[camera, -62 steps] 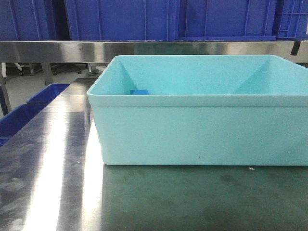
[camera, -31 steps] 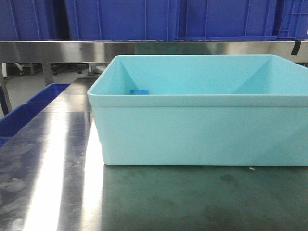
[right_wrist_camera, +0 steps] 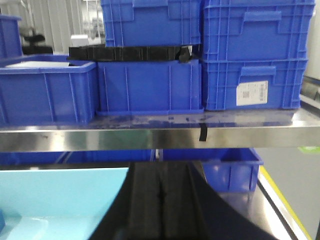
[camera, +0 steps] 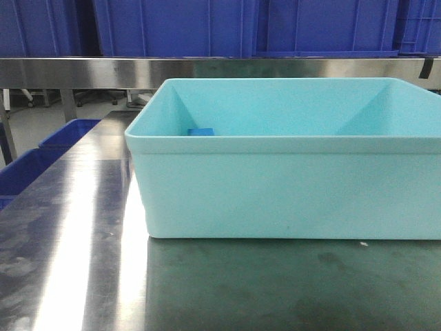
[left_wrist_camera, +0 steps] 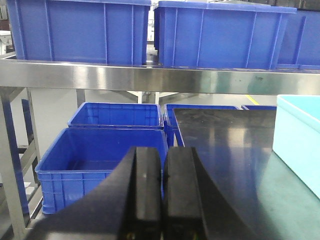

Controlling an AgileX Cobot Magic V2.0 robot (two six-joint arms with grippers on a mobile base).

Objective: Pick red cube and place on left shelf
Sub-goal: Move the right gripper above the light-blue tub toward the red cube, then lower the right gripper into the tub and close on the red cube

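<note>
Cube-wise, no red cube shows in any of the three views; the only small block in sight is a blue one (camera: 200, 131) lying on the floor of the turquoise bin (camera: 289, 186), near its back left corner, with just its top edge peeking over the near rim. The bin stands on the shiny steel tabletop (camera: 76, 262), whose right part looks dark green under the reflections. Behind and above the bin runs the flat front rail of the left shelf (camera: 83, 72), and large blue crates (camera: 172, 27) stand side by side on that level. In the left wrist view the same rail (left_wrist_camera: 100, 77) crosses the picture with two crates on top, while further blue crates (left_wrist_camera: 100, 160) sit open lower down beside the table, and a corner of the turquoise bin shows at the right edge. The left gripper (left_wrist_camera: 162, 195) fills the bottom of that view, its two black fingers pressed almost together with only a thin slit between them and nothing held. In the right wrist view the right gripper (right_wrist_camera: 161, 200) hangs over the near part of the bin, its fingers likewise closed flat against each other and empty, facing the rail and a stack of blue crates, one of which carries a white label (right_wrist_camera: 251, 93).
</note>
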